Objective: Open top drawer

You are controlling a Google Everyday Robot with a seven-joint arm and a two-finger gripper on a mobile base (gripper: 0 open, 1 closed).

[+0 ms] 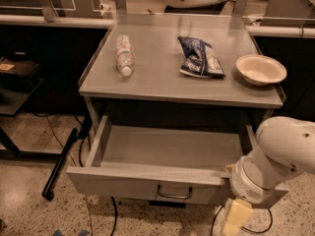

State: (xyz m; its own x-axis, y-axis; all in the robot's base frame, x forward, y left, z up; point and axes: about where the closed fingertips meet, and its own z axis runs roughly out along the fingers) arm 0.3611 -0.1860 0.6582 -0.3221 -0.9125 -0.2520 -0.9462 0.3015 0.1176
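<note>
The top drawer (133,183) of the grey metal cabinet stands pulled far out toward me. Its shallow grey tray (172,145) holds nothing. A small dark pull handle (174,194) sits at the middle of its front panel. My gripper (235,219), with yellowish tips, hangs from the white arm (285,149) at the bottom right. It is just below and beside the right end of the drawer front, to the right of the handle. The two lower drawers are hidden under the open one.
The cabinet top (162,80) bears a lying plastic water bottle (124,54), a blue chip bag (199,57) and a white bowl (261,69). A black pole (61,163) and cables (83,146) lie on the speckled floor at the left. Dark desks flank the cabinet.
</note>
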